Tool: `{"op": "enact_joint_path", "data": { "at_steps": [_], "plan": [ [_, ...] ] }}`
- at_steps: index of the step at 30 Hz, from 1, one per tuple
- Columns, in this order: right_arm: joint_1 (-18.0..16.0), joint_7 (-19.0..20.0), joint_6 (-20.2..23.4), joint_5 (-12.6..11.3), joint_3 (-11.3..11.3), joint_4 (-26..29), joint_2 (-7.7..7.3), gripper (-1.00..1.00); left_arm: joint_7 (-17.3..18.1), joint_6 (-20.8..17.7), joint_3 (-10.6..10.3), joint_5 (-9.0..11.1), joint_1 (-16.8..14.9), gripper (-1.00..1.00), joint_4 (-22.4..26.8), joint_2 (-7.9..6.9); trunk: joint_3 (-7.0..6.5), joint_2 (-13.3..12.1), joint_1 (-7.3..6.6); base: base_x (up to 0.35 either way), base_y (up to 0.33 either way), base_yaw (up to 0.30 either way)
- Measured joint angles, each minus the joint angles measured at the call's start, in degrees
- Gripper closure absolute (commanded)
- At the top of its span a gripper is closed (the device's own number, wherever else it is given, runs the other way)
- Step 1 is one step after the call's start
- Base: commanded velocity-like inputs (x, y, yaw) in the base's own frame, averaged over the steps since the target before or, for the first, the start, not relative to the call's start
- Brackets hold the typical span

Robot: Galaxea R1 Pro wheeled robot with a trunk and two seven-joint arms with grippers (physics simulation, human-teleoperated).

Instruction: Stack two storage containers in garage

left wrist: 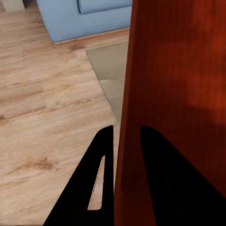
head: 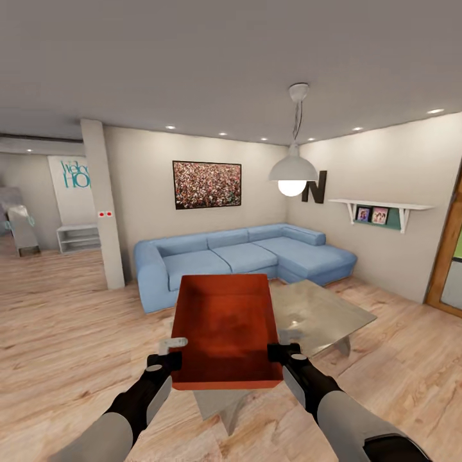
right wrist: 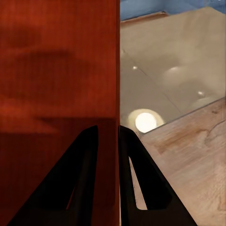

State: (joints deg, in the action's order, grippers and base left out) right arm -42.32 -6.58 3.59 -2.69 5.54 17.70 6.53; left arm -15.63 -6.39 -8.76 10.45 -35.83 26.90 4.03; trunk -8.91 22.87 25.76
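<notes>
A wheeled robot carries an orange-red storage container (head: 226, 330) at chest height in the living room, one gripper pinching each side wall: the left gripper (head: 168, 364) bites the wall at the box's 9 o'clock, the right gripper (head: 280, 351) the wall at 3 o'clock. Both wrist views show a thin wall (left wrist: 123, 141) running between two dark fingers (right wrist: 84, 174), so each pair is closed on the container rather than merely beside it. The box hangs directly above the near end of a low glass-topped coffee table (head: 327, 314), with a blue corner sofa (head: 244, 253) behind it at 12 o'clock and a white pendant lamp (head: 292, 170) toward 1 o'clock. The job in hand appears to be the carry toward the garage; done well, that means keeping both arms level and at a fixed spacing so the walls neither slip nor bow, and backing clear of the table before turning. The container is an open-top rectangle with plain, smooth, matt walls and an empty floor, likely light but slick under a pinch. The table top is glossy and mirrors the lamp (right wrist: 145, 121); the wood-plank floor (head: 70, 321) is pale and grained.
</notes>
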Motion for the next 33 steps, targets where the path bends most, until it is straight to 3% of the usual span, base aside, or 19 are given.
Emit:
{"op": "enact_joint_path", "data": {
  "at_steps": [33],
  "plan": [
    [0.02, 0.00, 0.00, -0.03, 0.01, 0.00, -0.01, 1.00, -0.01, -0.02, -0.05, 0.02, 0.01, 1.00, 0.02, -0.01, 0.00, 0.00, 0.00, 0.000, 0.000, 0.280]
  ]
}}
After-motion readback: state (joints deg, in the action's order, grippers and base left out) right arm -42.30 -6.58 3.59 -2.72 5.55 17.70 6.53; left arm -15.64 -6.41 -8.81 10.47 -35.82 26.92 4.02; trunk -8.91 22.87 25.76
